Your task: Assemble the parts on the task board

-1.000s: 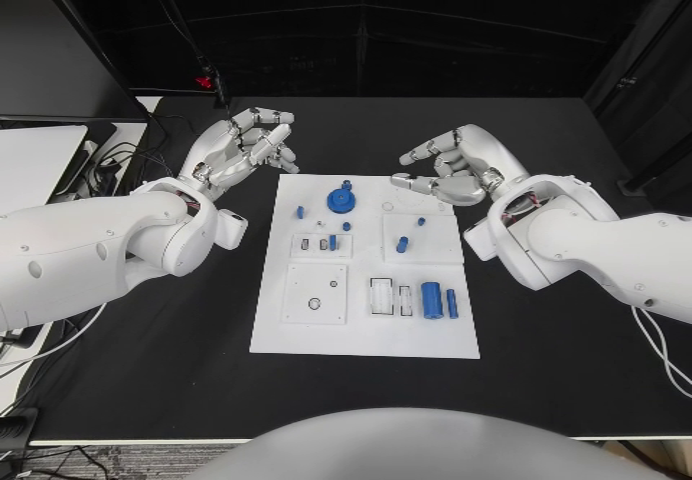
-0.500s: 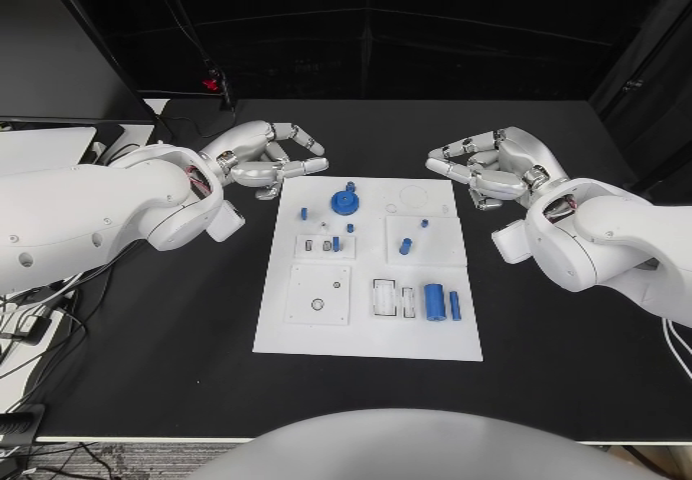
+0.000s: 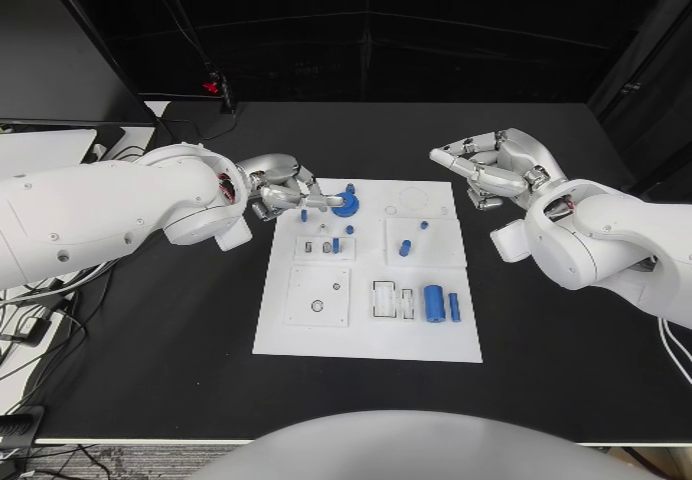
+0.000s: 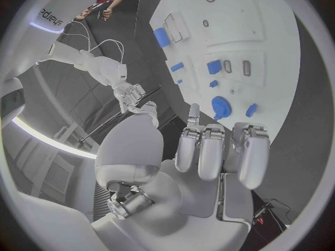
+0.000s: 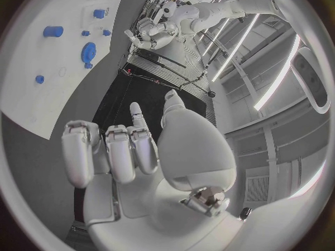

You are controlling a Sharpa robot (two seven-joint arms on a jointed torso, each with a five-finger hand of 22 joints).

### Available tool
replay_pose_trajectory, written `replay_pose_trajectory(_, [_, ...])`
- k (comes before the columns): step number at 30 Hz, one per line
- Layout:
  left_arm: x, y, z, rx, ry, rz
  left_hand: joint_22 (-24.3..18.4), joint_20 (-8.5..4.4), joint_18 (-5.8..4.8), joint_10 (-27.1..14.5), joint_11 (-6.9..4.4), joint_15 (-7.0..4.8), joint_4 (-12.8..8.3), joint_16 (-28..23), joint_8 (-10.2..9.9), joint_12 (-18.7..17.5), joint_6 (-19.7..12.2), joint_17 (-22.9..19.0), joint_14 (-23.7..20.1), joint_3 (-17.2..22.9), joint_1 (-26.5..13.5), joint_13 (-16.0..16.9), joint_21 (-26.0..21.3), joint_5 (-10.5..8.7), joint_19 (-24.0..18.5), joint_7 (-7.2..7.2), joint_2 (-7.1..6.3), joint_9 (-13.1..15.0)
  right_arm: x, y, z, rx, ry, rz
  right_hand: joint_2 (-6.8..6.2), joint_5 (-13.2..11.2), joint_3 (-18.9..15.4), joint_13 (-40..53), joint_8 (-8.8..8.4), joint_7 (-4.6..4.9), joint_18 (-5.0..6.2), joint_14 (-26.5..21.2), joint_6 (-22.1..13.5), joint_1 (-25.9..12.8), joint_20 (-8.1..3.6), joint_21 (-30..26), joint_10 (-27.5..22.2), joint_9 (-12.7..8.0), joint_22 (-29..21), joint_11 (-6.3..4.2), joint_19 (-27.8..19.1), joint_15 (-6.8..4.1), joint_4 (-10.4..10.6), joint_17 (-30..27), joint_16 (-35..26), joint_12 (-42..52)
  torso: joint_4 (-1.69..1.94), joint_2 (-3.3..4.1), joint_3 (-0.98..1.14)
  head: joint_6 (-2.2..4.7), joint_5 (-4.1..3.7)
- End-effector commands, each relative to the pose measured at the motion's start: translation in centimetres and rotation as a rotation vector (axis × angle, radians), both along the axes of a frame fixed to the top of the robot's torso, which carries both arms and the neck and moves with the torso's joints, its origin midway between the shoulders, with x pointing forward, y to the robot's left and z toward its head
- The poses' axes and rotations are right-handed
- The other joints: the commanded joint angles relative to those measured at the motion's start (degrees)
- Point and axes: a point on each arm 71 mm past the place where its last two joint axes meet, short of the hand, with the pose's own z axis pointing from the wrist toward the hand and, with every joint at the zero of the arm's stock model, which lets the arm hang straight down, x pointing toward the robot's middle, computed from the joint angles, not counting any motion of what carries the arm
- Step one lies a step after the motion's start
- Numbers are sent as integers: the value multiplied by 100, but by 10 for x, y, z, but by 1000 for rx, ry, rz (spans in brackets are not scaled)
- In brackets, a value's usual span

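black table (image 3: 173, 340) | task board (image 3: 368, 335) unlabelled | wall lettering unreadable

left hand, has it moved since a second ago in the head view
Yes. The left hand has come in from beyond the task board's far left corner to its far left edge, with its fingers now reaching toward the blue gear.

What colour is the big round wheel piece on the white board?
Blue. The round wheel piece shows best in the head view, near the left robot hand.
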Motion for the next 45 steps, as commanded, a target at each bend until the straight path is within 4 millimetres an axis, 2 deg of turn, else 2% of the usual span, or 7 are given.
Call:
replay_pose_trajectory(1, [-2,3,-13,171,127,42,1503,-84,-35,598,-93,-78,11,4,171,19,303,1505,600,-47,-39,1505,17,3,605,-94,47,148,0,2,0,28,6,28,28,42,-57,1508,56,1,-116,595,-58,-86,19,58,596,10,1374,47,362,44,2,1509,14,14,-17,6,0,-8,-4])
replay_pose_trajectory(5, [-2,-3,-19,232,174,52,1503,-209,-35,598,-213,-204,9,4,505,19,325,1505,600,-139,-174,1505,17,-75,605,-214,132,599,0,1,-1,27,9,24,78,61,-88,1508,110,5,-115,595,-87,-150,27,58,596,15,1373,52,360,51,7,1509,14,14,17,8,15,-24,-46])
replay_pose_trajectory(9, [-2,-9,-22,263,195,54,1503,-273,-35,598,-271,-262,9,4,828,19,141,1505,600,-180,-138,1505,17,92,605,-265,191,1095,2,-1,-2,25,9,17,178,30,-137,1508,181,6,-116,595,-119,-283,35,65,596,20,1374,55,363,56,10,1509,14,14,17,13,14,-19,-48])
replay_pose_trajectory(14, [-1,-11,-27,313,230,63,1503,-291,-35,598,-283,-278,12,4,792,19,101,1505,600,-226,-235,1505,17,91,605,-274,276,1214,4,0,-3,23,13,11,200,21,-152,1508,206,6,-114,595,-129,-308,37,61,596,22,1372,55,358,57,8,1509,14,14,-11,7,7,-40,-29])
replay_pose_trajectory(22, [1,-13,-30,342,248,76,1503,-298,-35,598,-286,-283,9,4,743,19,108,1505,600,-255,-288,1505,17,61,605,-277,329,1265,5,-1,-4,18,21,4,225,16,-175,1508,249,2,-114,595,-126,-342,38,60,596,29,1372,53,357,57,7,1509,14,14,20,2,10,-79,-76])
replay_pose_trajectory(35, [7,-26,-33,351,240,90,1503,-306,-35,598,-291,-290,6,4,687,19,127,1505,600,-301,-356,1505,17,-6,605,-282,405,1342,6,-3,-8,10,43,-4,249,22,-190,1508,275,1,-108,595,-134,-366,38,44,596,30,1364,51,342,55,8,1509,14,14,25,-2,11,-88,-85])
replay_pose_trajectory(45, [8,-37,-35,360,244,74,1503,-308,-35,598,-292,-291,2,4,664,19,125,1505,600,-300,-339,1505,17,-1,605,-282,438,1366,7,-3,-9,6,52,-8,259,28,-195,1508,279,3,-106,595,-149,-371,38,38,596,28,1362,52,337,55,6,1509,14,14,6,-1,6,-97,-91])
